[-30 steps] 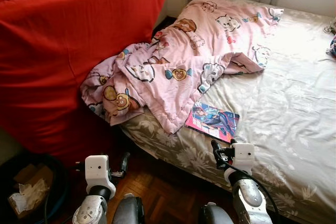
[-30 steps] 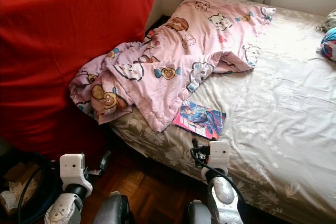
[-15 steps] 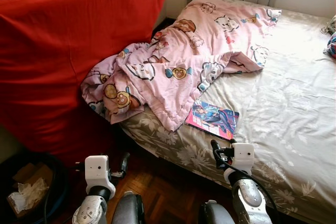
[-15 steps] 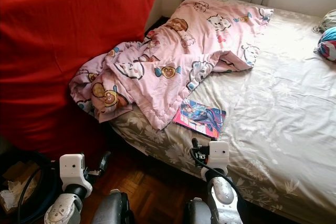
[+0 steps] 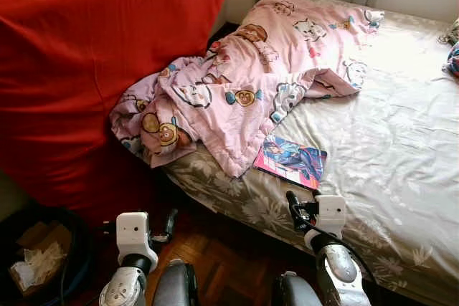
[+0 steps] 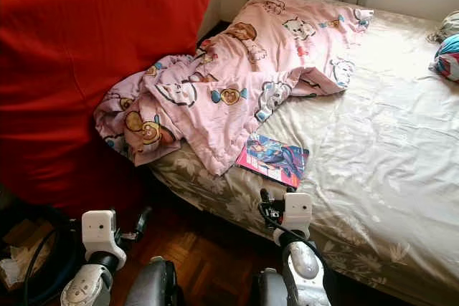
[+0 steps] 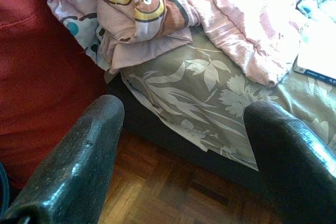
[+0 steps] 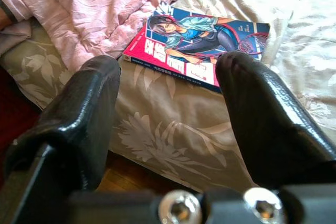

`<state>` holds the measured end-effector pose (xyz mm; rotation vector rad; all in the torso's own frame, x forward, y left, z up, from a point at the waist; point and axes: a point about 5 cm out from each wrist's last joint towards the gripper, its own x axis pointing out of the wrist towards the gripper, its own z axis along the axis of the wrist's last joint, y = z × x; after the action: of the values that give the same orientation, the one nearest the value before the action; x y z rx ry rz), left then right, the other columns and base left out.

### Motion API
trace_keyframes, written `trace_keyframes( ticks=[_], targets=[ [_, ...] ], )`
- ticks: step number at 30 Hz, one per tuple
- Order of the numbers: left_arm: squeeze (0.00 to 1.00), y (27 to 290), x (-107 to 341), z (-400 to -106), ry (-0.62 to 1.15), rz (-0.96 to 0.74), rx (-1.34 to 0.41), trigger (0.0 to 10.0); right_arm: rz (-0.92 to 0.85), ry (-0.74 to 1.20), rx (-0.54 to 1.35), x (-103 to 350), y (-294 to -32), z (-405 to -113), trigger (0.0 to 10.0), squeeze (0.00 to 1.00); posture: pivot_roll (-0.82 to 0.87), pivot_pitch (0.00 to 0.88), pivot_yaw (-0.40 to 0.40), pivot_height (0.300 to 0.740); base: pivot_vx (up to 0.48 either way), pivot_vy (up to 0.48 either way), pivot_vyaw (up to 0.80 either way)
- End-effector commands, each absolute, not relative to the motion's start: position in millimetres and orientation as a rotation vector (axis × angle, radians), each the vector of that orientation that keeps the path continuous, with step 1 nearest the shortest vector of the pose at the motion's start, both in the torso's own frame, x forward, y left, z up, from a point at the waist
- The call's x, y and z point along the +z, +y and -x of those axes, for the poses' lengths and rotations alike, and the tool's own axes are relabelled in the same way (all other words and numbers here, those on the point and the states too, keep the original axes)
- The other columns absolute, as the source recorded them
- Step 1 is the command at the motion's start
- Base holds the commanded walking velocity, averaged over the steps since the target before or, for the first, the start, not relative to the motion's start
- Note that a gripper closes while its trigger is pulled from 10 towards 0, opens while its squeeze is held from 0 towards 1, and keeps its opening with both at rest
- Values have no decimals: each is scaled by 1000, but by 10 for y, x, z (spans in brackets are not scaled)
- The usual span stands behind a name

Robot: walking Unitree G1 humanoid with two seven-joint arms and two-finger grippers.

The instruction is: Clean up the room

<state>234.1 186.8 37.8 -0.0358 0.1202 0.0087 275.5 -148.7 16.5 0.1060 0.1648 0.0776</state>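
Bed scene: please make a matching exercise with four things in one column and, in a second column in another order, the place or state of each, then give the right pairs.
Things:
1. pink cartoon-print quilt
2. colourful comic book
3. large red fabric cushion
4. right gripper

Places or states:
A. stands upright beside the bed
B. lies flat on the floral bedsheet, near the bed's edge
C. open, held just short of the bed's edge
D. crumpled, hanging over the bed's corner

Pairs: 1-D, 2-B, 3-A, 4-C
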Motion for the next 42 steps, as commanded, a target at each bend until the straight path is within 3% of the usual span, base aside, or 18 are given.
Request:
trace_keyframes(
  ticks=[1, 13, 42],
  targets=[
    [0, 1866, 363, -2331, 132, 25, -2, 10000, -114, 170, 83, 147, -1467, -2749, 10000, 0, -53, 149, 4, 634, 0, 0, 0],
    [0, 1857, 370, -2343, 126, 33, -5, 10000, -112, 175, 92, 142, -1458, -2755, 10000, 0, -53, 144, 5, 634, 0, 0, 0],
    [0, 1871, 367, -2339, 122, 28, 7, 10000, -113, 165, 114, 151, -1418, -2775, 10000, 0, -57, 141, 8, 634, 268, 0, 0]
  ],
)
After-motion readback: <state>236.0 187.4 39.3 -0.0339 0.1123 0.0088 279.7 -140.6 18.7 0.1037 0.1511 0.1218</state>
